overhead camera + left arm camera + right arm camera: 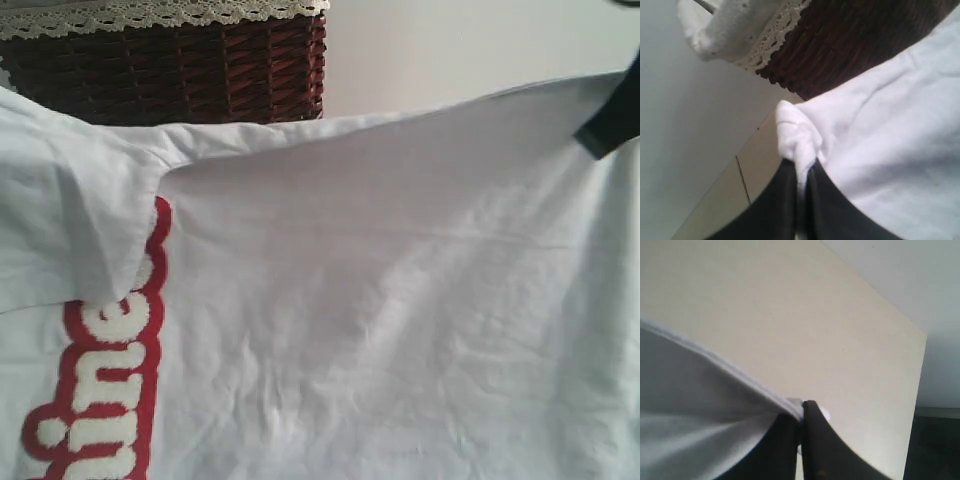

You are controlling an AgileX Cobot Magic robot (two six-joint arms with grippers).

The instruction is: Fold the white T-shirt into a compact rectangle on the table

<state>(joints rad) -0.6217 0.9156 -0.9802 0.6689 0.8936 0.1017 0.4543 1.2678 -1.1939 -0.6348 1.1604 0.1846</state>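
Background wicker basket point(200, 70) partly behind white T-shirt point(400, 300), red lettering point(105, 380) cut off below.

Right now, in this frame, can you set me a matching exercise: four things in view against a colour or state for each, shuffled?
Things:
1. white T-shirt
2. basket
3. left gripper
4. table

Descriptions:
A. dark red-brown wicker with a lace trim
B. pale cream, smooth
C. shut on a bunched wad of cloth
D. red band with white letters

Pairs: 1-D, 2-A, 3-C, 4-B
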